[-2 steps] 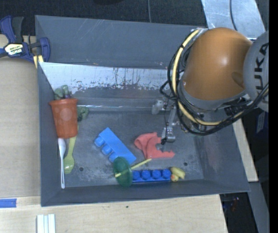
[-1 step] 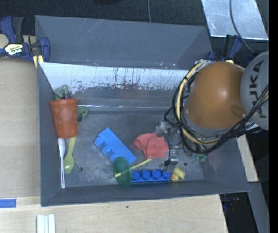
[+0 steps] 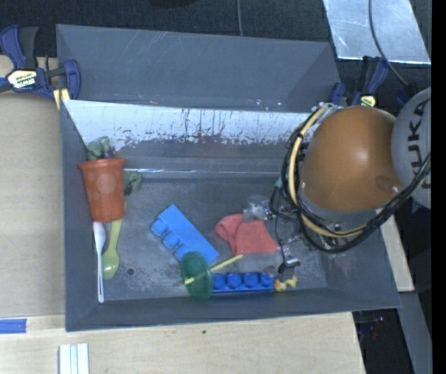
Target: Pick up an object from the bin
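Note:
My gripper [image 3: 272,237] is low in the right part of the bin, under the arm's orange dome. Its fingers stand open, one fingertip [image 3: 255,209] above and the other below a red lumpy thing [image 3: 242,236], which lies against the gap between them. A long blue studded brick [image 3: 242,282] lies just below the gripper, along the front wall. Beside that brick's left end rests a green disc with a thin yellow stick [image 3: 197,275]. A blue toothed block [image 3: 182,236] lies to the left of the red thing.
An orange cup [image 3: 104,187] lies on its side by the left wall, with small green pieces [image 3: 132,182] next to it. Below it are a yellow-green spoon [image 3: 111,255] and a white stick [image 3: 98,259]. The arm's dome and cables cover the bin's right side.

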Tool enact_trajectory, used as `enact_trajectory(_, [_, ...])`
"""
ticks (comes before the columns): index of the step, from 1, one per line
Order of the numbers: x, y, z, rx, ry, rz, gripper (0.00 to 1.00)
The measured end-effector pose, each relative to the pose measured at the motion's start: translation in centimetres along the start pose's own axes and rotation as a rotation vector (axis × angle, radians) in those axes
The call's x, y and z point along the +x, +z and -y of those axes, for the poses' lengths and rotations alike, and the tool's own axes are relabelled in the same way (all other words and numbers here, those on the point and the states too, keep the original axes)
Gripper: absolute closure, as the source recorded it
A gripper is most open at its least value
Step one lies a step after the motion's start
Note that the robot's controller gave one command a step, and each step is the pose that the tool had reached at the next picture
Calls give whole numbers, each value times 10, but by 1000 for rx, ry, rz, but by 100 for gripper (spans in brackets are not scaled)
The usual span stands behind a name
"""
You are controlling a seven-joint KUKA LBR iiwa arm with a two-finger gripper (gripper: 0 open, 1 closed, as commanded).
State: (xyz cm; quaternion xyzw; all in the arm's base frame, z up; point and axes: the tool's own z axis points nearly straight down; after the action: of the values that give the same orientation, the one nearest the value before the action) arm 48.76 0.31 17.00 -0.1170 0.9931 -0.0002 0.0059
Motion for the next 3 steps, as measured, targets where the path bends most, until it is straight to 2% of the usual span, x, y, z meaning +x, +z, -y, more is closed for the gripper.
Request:
enact_trajectory(1, [-23, 33, -14, -1, 180, -4, 0])
enact_trajectory(2, [-33, 49, -6, 0, 248, -2, 0])
enact_trajectory(3, [-42, 66, 5, 0, 65, 2, 0])
